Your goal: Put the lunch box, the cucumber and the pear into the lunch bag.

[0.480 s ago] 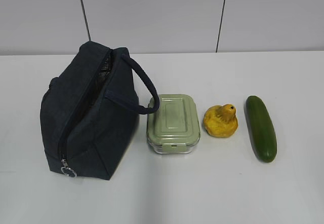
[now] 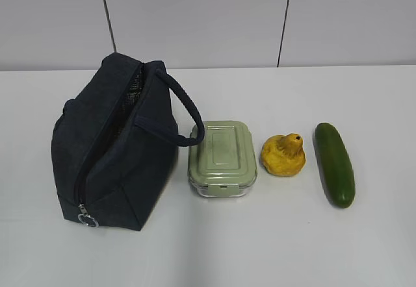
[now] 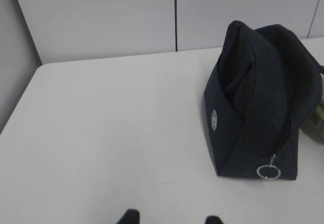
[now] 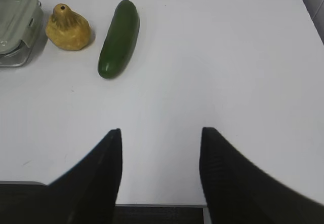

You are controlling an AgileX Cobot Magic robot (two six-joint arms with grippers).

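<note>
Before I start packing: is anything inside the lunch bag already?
The lunch bag is unzipped, but its opening shows only dark lining; the bottom is hidden. The lunch box, pear and cucumber all lie outside on the table.

Matt cloth lunch bag [image 2: 114,150]; smooth, glossy cucumber [image 2: 335,164].

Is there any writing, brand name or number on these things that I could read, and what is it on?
No text can be read in any view.
Lunch bag: a small round white emblem on its end panel, too small and blurred to read.
Lunch box: the green lid shows only ridges, no lettering visible.
Pear and cucumber: no labels or stickers visible.
</note>
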